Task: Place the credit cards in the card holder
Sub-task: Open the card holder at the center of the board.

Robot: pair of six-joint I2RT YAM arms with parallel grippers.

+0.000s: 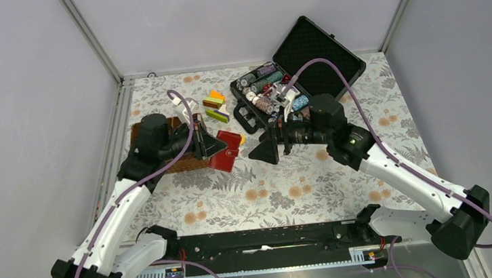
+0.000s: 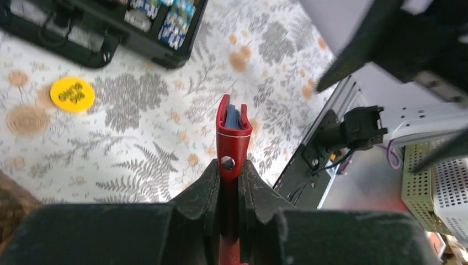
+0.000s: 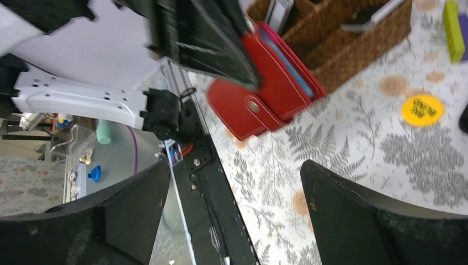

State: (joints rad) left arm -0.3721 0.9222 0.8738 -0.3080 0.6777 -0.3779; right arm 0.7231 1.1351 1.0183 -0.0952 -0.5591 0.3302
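My left gripper (image 2: 227, 165) is shut on the red card holder (image 2: 232, 138) and holds it on edge well above the floral cloth. Light blue lining shows in the holder's folded top. From above, the left gripper (image 1: 219, 145) and card holder (image 1: 229, 151) sit beside the wicker basket. My right gripper (image 1: 268, 147) stands open just right of them, with nothing between its fingers. In the right wrist view the card holder (image 3: 265, 94) hangs past the open right gripper (image 3: 234, 210). Thin flat credit cards (image 3: 278, 12) stand in the basket behind it.
A brown wicker basket (image 3: 353, 47) stands left of the card holder. An open black case (image 1: 310, 58) with poker chips lies at the back right. Coloured blocks (image 1: 216, 106) lie behind the left gripper. A yellow chip (image 2: 72, 94) rests on the cloth. The black base rail (image 1: 260, 243) runs along the near edge.
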